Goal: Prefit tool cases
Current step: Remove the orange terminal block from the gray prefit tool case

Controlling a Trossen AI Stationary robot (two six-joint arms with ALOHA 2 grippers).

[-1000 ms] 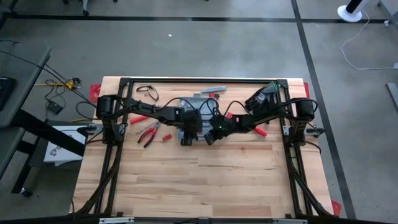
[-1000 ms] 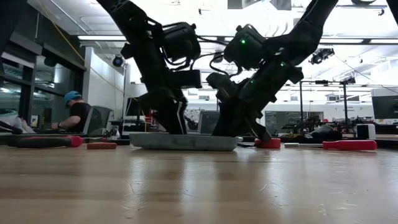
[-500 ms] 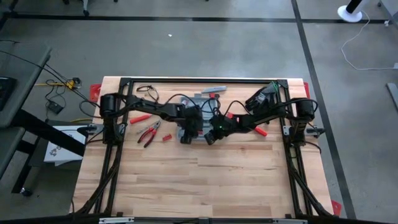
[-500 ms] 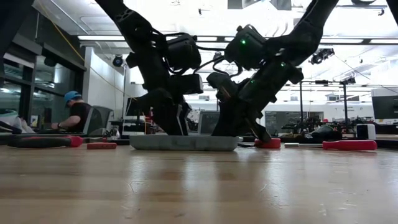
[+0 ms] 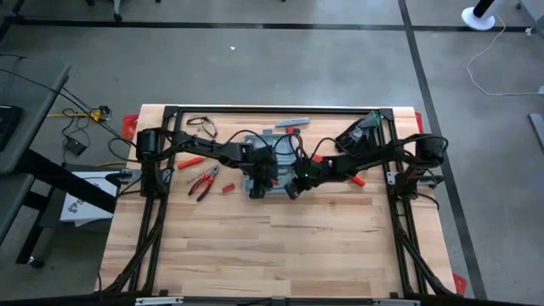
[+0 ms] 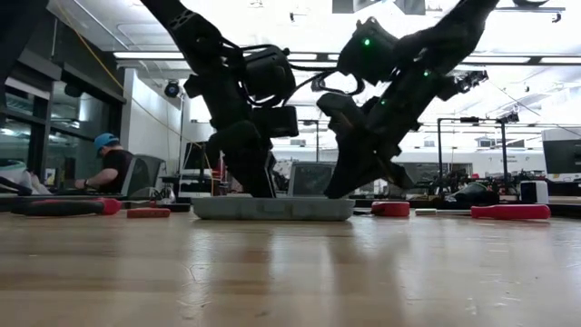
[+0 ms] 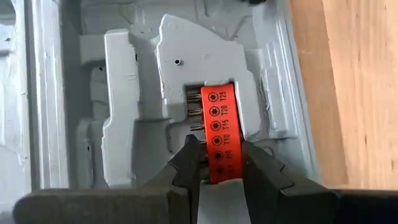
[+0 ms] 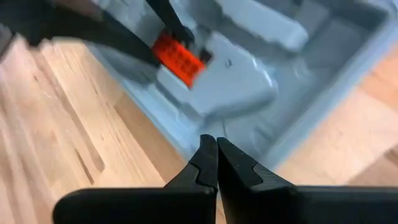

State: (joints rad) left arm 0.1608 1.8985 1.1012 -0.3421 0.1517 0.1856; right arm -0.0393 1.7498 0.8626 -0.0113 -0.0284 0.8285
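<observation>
On the wooden surface, take the open tool case as your landmark; it lies grey-blue and flat near the far edge, midway between the two arm bases. Left of it you see red-handled pliers. Your left gripper is down inside the case, its fingers narrowed onto an orange bit holder marked with T sizes, touching both its long sides. The holder sits partly in a moulded recess of the case's insert. Just right of the case, your right gripper hangs over the case's near rim with its two fingers pressed together, holding nothing. Farther right of the case lies a red-handled tool.
</observation>
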